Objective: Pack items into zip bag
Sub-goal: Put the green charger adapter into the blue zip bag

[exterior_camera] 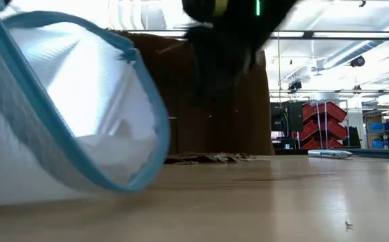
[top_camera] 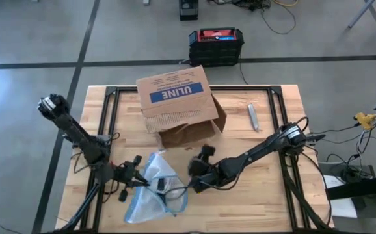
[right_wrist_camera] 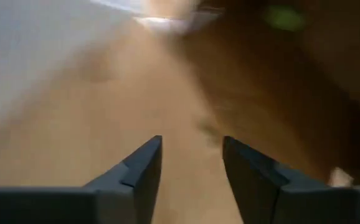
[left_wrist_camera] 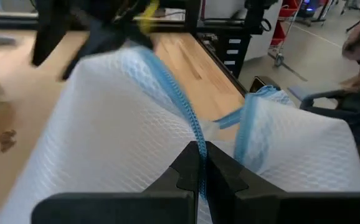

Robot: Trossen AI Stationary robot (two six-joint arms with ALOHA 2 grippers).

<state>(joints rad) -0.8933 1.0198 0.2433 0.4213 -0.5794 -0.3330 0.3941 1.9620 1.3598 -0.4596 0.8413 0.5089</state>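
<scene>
Zip bag: the zip bag [top_camera: 154,188] lies at about 7 o'clock on the table [top_camera: 266,195], near the front edge, its blue zip strip [left_wrist_camera: 179,102] lifted so the mouth gapes.
Left gripper: your left gripper [top_camera: 136,177] sits at the bag's 9 o'clock edge, fingers pinched together on the zip strip; the left wrist view shows the strip running straight into the closed tips [left_wrist_camera: 200,168].
Right gripper: your right gripper [top_camera: 198,170] hangs just off the bag's 3 o'clock side, fingers parted with only bare wood between them, holding nothing.
Bag relative to the grippers: touching the left one, just beside but apart from the right one.
Handling: judge the bag as light, thin and floppy; it will likely sag or slide on the wood if you let go. The stiffer zip strip looks like the best place to hold, as now.
Items: something dark shows through the plastic at the bag's middle, but you cannot tell what it is.
Other things: the ULINE box [top_camera: 178,104] stands at 12 o'clock from the bag, open side toward it; a small pale tool [top_camera: 253,116] lies at 2 o'clock.
</scene>
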